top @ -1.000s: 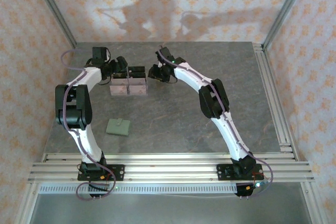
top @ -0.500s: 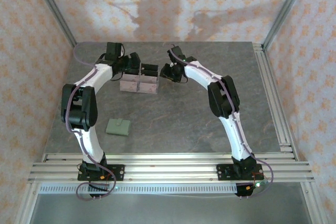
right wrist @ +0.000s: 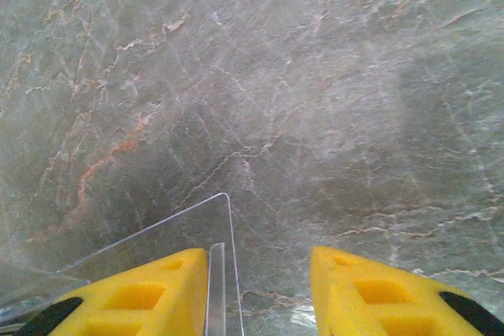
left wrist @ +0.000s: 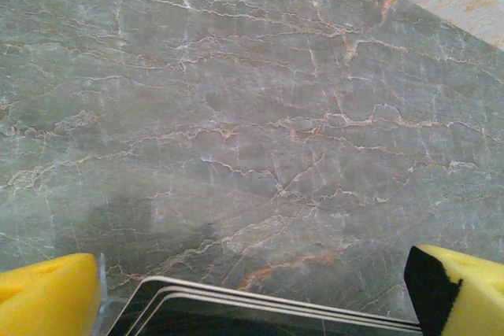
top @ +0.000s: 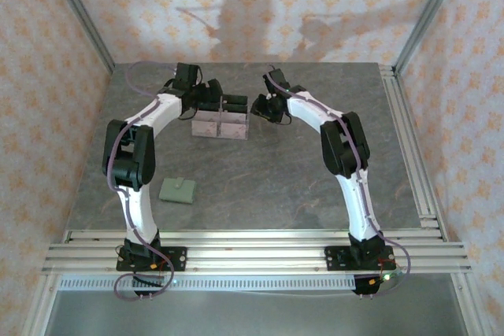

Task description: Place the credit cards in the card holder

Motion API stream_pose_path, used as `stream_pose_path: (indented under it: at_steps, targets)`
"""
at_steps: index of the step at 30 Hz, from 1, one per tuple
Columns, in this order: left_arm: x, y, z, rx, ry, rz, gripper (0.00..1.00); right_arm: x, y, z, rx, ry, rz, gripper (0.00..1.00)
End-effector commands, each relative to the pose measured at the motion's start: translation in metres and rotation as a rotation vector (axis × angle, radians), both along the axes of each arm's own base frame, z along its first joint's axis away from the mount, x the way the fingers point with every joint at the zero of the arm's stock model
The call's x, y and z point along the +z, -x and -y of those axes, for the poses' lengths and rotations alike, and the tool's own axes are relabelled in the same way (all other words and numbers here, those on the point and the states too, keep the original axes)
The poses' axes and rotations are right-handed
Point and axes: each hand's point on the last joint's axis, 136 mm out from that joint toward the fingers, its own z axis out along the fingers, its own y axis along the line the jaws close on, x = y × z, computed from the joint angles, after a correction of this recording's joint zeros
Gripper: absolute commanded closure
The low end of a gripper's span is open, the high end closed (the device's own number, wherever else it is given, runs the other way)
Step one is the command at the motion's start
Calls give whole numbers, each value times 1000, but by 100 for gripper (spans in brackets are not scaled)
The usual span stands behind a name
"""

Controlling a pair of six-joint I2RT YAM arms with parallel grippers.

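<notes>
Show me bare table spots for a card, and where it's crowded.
Free: marble between the wallet and right arm, and from that arm to the right rail. Crowded: the back, where left claw and right claw flank the card stand.

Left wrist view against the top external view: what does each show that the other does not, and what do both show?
Left wrist view: thin layered edges with rounded corners, low between the left gripper's open yellow fingers; what they belong to, I cannot tell. Top external view: the card holder lying flat at the near left, the pale credit cards upright in the clear stand, the right gripper beside its right end. Both: the marbled table and the left gripper.
</notes>
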Motion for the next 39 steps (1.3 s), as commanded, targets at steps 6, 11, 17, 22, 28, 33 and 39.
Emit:
stream_pose_path:
  at_steps: [6, 11, 17, 22, 28, 33, 39]
  targets:
    - [-6, 13, 113, -225, 96, -40, 0, 73, -8, -10, 20, -156, 166, 61]
    - [-7, 13, 142, -244, 118, -37, 0, 76, -9, 11, -14, -155, 171, 61]
    - [-9, 15, 184, -296, 131, -38, 0, 80, -13, 47, -79, -157, 180, 61]
    - [-11, 16, 215, -332, 145, -32, 0, 80, -17, 77, -128, -146, 183, 61]
    - [-10, 20, 252, -377, 171, -23, 0, 79, -20, 107, -183, -147, 185, 61]
    - [-7, 23, 279, -412, 188, -15, 0, 76, -20, 130, -223, -139, 180, 61]
    - [-14, 21, 287, -399, 174, -25, 0, 71, -17, 147, -253, -132, 170, 60]
